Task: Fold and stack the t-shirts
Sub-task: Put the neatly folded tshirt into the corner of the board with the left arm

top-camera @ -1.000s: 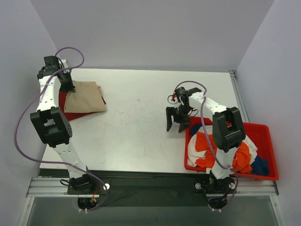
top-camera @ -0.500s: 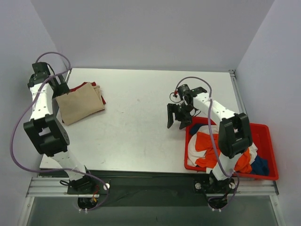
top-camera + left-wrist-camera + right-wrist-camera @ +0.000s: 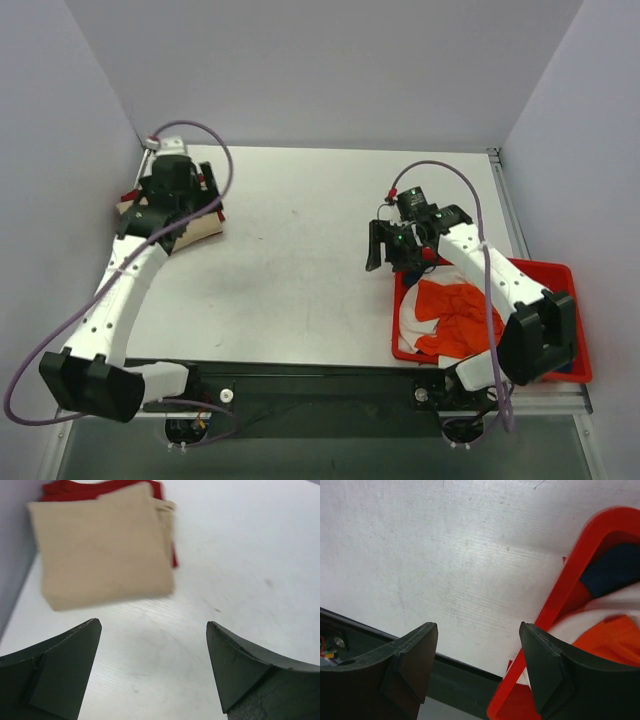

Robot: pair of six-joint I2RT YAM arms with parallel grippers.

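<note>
The folded beige tee (image 3: 105,545) lies at the far left corner of the bench (image 3: 300,250), askew on top of the dark red tee (image 3: 100,486), which shows only as a thin border along its far and right edges. The left end effector (image 3: 152,625) hovers just on the near side of this stack, jaws wide and empty.

The red bin (image 3: 570,580) sits at the near right corner of the bench, holding an orange tee (image 3: 615,635), a white tee (image 3: 600,612) and a blue tee (image 3: 612,567) in a loose heap. The right end effector (image 3: 477,630) hangs over the bin's far left corner, jaws moderately apart with nothing between them.

These tees look light, limp and quick to bunch, so a pinch will probably lift only the fold it catches and drag the rest behind. The orange tee lies uppermost, so it seems the one to take. A raised ridge or a hem is likely the best hold, gripped deep enough that thin cloth does not slip free, then drawn clear of the bin wall.
</note>
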